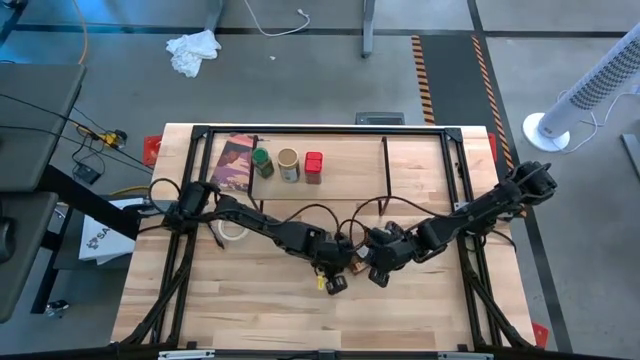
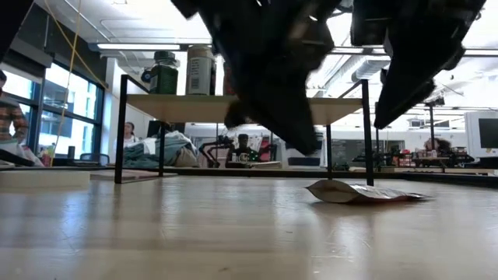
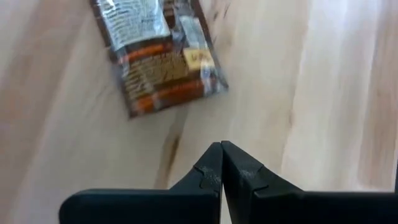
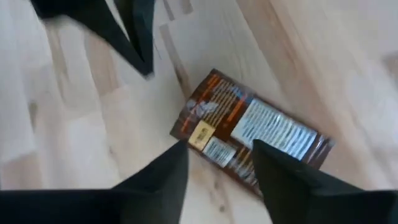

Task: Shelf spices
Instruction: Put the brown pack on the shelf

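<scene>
The flat orange-brown packet (image 3: 163,57) (image 4: 249,135) lies flat on the table (image 2: 362,192), near its middle. My left gripper (image 3: 221,149) (image 1: 338,284) hovers shut beside it, fingers pointing down, touching nothing. My right gripper (image 4: 219,149) (image 1: 378,276) is open above the packet, one finger over each side of it, and the low view shows it clear of the packet. The green-lidded jar (image 1: 263,162), the tan-lidded jar (image 1: 289,164) and the red tin (image 1: 314,166) stand on the left part of the shelf's wooden board (image 1: 400,160) (image 2: 194,107).
A larger maroon packet (image 1: 235,165) lies at the shelf's left end. A white tape roll (image 1: 232,230) sits on the table under my left arm. The shelf's right half is bare board. The two grippers are close together at mid-table. People and desks show in the room beyond.
</scene>
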Motion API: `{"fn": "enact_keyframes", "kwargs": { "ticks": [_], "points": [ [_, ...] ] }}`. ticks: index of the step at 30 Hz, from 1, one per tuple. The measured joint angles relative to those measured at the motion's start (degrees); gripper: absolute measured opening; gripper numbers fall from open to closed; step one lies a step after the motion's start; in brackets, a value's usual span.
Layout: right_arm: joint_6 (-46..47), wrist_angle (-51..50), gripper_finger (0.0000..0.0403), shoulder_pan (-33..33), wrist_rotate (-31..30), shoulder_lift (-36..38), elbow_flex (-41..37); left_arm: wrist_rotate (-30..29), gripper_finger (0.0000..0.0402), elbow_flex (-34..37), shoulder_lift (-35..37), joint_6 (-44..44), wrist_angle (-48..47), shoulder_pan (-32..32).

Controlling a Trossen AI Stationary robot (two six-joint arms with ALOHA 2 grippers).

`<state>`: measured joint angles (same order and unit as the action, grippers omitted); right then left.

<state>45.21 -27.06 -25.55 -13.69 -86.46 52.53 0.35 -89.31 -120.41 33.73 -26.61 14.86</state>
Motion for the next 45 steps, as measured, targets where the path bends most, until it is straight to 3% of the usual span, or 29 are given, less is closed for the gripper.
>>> {"fn": "enact_keyframes", "kwargs": {
  "ticks": [3,10,18,24,30,36,40,45],
  "points": [
    [-7.28,0.07,0.0214,0.75,-0.06,-0.06,0.02,-2.10,0.0000,-1.68,3.01,-6.75,-6.19,0.48],
    [-19.16,0.04,0.0291,2.78,1.47,-3.61,0.04,-18.14,0.0000,-2.00,14.16,-11.82,-16.93,0.74],
    [-29.39,-1.34,0.0300,4.05,10.39,-7.32,0.02,-31.48,0.0000,-2.00,29.01,-6.93,-27.54,0.89],
    [-34.23,-4.25,0.0301,5.78,9.85,-7.34,0.02,-37.63,0.0000,-1.54,37.13,-11.34,-30.49,-0.13],
    [-33.52,-6.20,0.0301,9.99,9.99,-7.37,0.02,-38.11,0.0000,-1.52,41.31,-18.26,-30.60,-4.04],
    [-32.96,-6.88,0.0300,13.89,11.66,-7.69,0.02,-31.81,0.0000,-1.52,41.98,-24.39,-30.61,-8.43],
    [-34.79,-7.24,0.0301,14.42,14.82,-8.82,0.02,-27.67,0.0000,-1.52,41.95,-24.78,-30.57,-10.32],
    [-34.88,-4.60,0.0301,14.23,13.83,-12.04,0.14,-27.84,0.0000,-1.52,41.95,-21.54,-30.29,-11.16]
  ]
}}
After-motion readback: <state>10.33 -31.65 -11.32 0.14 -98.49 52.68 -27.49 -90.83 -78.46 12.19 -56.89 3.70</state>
